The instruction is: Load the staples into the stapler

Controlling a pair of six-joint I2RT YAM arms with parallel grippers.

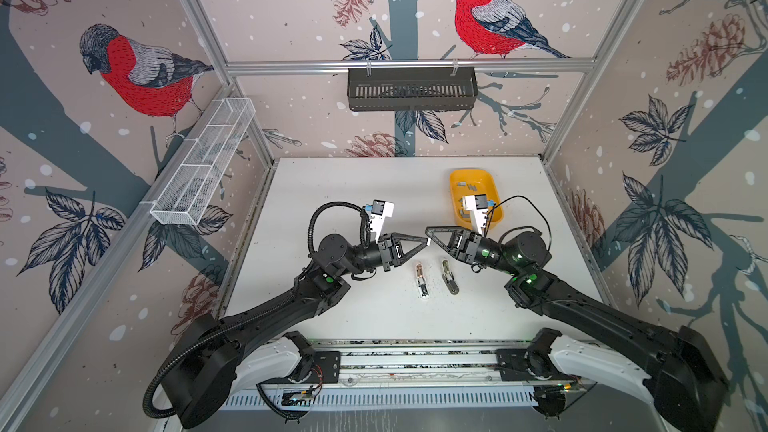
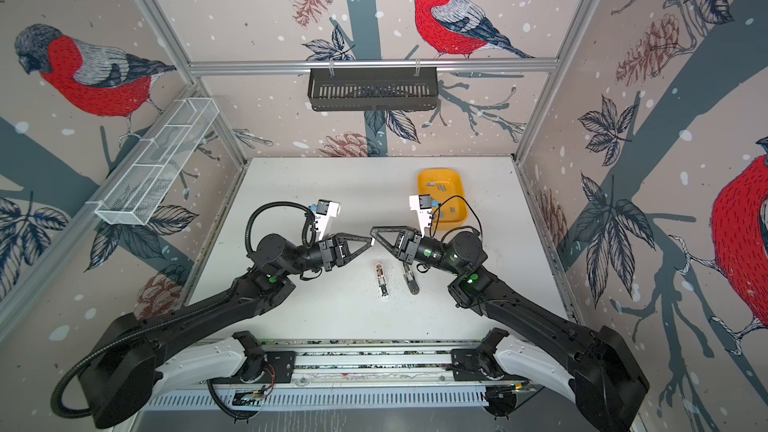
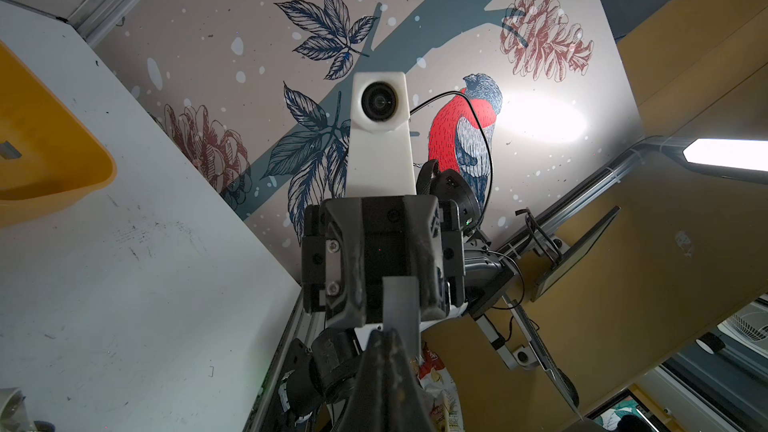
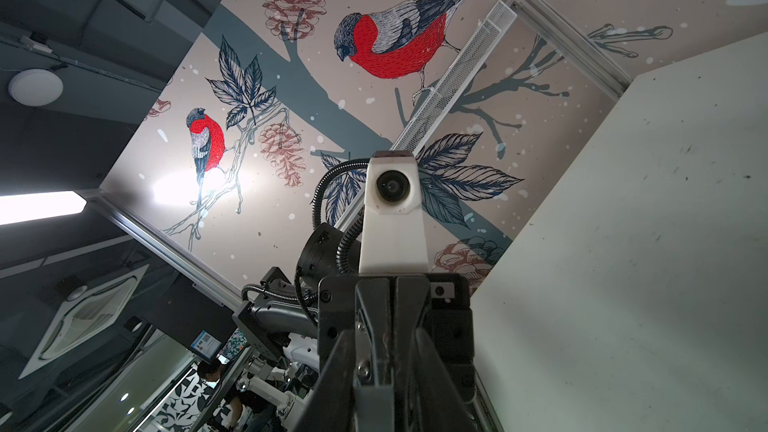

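Nearest, I see a white mini stapler (image 1: 422,279) and a darker stapler (image 1: 449,277) side by side on the tabletop (image 1: 332,184), above them my left claw (image 1: 424,241) pinching a grey staple strip (image 3: 400,301) between the right claw's (image 1: 429,230) slightly parted jaws, then loose staples (image 1: 463,184) in the yellow tray (image 1: 494,189).

Yellow tray (image 1: 490,187) smooth glossy plastic; staples (image 1: 462,184) grey shiny metal; table (image 1: 332,201) matt white, scuffed, speckled.

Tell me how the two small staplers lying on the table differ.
The white stapler is pale and bright; the grey stapler is dull and dark. The grey stapler lies nearer the yellow tray than the white stapler. Both lie flat on the table, side by side, not touching, and nothing holds either.
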